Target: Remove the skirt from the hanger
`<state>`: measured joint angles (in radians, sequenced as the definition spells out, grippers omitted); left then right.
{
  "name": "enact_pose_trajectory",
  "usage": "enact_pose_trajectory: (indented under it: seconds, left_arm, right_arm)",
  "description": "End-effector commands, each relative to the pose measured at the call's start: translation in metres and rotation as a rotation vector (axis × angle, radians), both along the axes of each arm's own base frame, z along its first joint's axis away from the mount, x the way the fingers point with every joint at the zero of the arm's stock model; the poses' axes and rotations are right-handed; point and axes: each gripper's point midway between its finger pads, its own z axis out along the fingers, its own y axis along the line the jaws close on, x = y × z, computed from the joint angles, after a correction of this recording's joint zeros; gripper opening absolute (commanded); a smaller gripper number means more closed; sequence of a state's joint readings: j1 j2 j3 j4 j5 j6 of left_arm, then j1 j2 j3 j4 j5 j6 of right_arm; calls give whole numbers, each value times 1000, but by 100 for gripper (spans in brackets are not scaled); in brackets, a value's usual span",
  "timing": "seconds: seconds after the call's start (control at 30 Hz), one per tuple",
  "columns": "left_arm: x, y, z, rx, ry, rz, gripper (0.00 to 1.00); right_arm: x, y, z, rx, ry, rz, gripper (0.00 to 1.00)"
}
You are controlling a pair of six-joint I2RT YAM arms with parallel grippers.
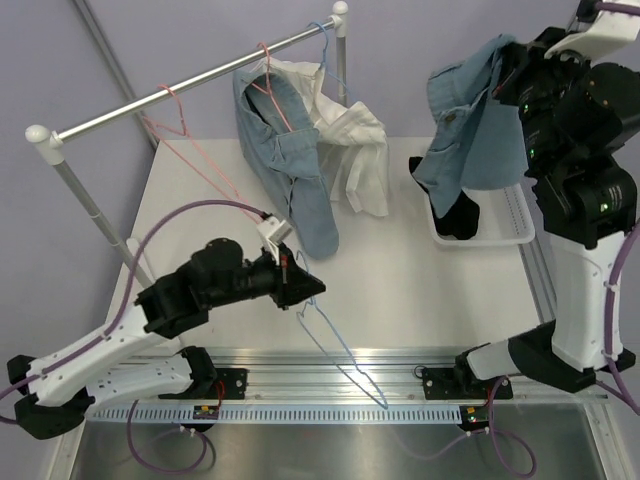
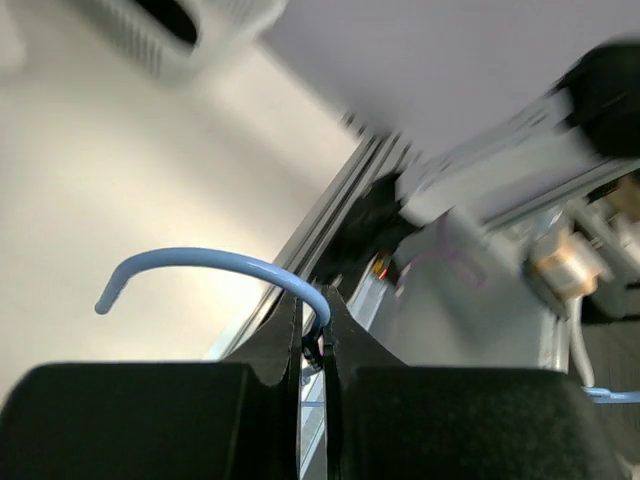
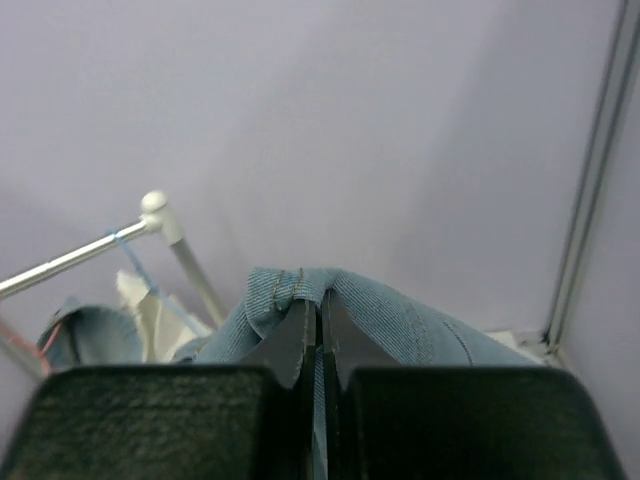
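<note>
The skirt (image 1: pixel 460 215) seems already off.
Pink hanger (image 1: pixel 185 133) hangs bare at ten o'clock; left gripper (image 2: pixel 315 315) pinches a light-blue hanger (image 1: pixel 340 355); right gripper (image 3: pixel 320 310) clamps the denim (image 1: pixel 465 120) skirt above black fabric in the tray (image 1: pixel 515 215), two o'clock. Next: release both.

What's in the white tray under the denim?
Black fabric lies in the tray, its lower part and upper left end showing. The denim hanging from the right gripper covers the rest.
</note>
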<state>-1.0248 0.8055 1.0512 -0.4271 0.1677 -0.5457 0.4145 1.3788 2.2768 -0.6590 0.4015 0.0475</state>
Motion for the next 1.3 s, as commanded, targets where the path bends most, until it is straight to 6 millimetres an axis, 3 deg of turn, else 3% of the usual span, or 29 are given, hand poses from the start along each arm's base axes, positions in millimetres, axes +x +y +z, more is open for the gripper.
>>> enact_pose_trajectory:
  seconds: [0.0,0.07,0.1,0.17,0.2,0.3,0.53,0.57,0.73,0.77,0.8,0.83,0.9,0.93,0.97,1.0,1.03,1.1,1.17,1.27]
  left_arm:
    - [6,-6,-36,34,8,9,0]
    - [8,-9,-50,51,19,8,0]
    - [11,-11,-58,64,24,12,0]
    - [12,-14,-76,89,39,10,0]
    - [13,-16,-83,101,45,10,0]
    - [14,-18,-101,122,65,11,0]
    - [14,-34,-118,137,105,-31,0]
    - [15,-38,-118,135,109,-36,0]
    - [15,-44,-122,142,123,-53,0]
    - [15,-45,-123,144,126,-51,0]
    - [16,-44,-123,146,127,-46,0]
    - [16,-44,-123,146,127,-45,0]
    - [18,-43,-121,146,122,-35,0]
    - [19,-43,-121,149,119,-31,0]
    - [20,-42,-121,154,117,-23,0]
    - [20,-41,-118,150,114,-21,0]
    - [20,-41,-114,149,113,-21,0]
    - [19,-40,-109,139,113,-20,0]
    - [17,-36,-104,123,117,-14,0]
    - [13,-30,-103,117,130,-5,0]
  right_arm:
    - [28,-16,42,-72,-146,-69,0]
    - [46,-35,44,-79,-154,-116,0]
    - [71,-31,31,-87,-124,-82,0]
    - [97,-55,17,-53,-92,-118,0]
    - [117,-56,3,-51,-61,-87,0]
    - [145,-83,-17,-7,-29,-103,0]
    - [177,-131,-49,61,15,-164,0]
    - [183,-135,-62,85,39,-155,0]
    - [184,-163,-94,113,93,-246,0]
    - [188,-166,-119,118,145,-256,0]
    - [182,-166,-120,124,142,-266,0]
    - [185,-166,-156,137,215,-269,0]
    - [173,-161,-165,204,211,-258,0]
    - [174,-159,-209,236,294,-258,0]
    - [166,-156,-214,292,293,-262,0]
    - [164,-155,-233,319,329,-267,0]
    - [162,-152,-271,365,403,-274,0]
    - [158,-145,-315,396,512,-276,0]
    - [152,-130,-375,422,691,-272,0]
    - [140,-121,-427,410,884,-304,2]
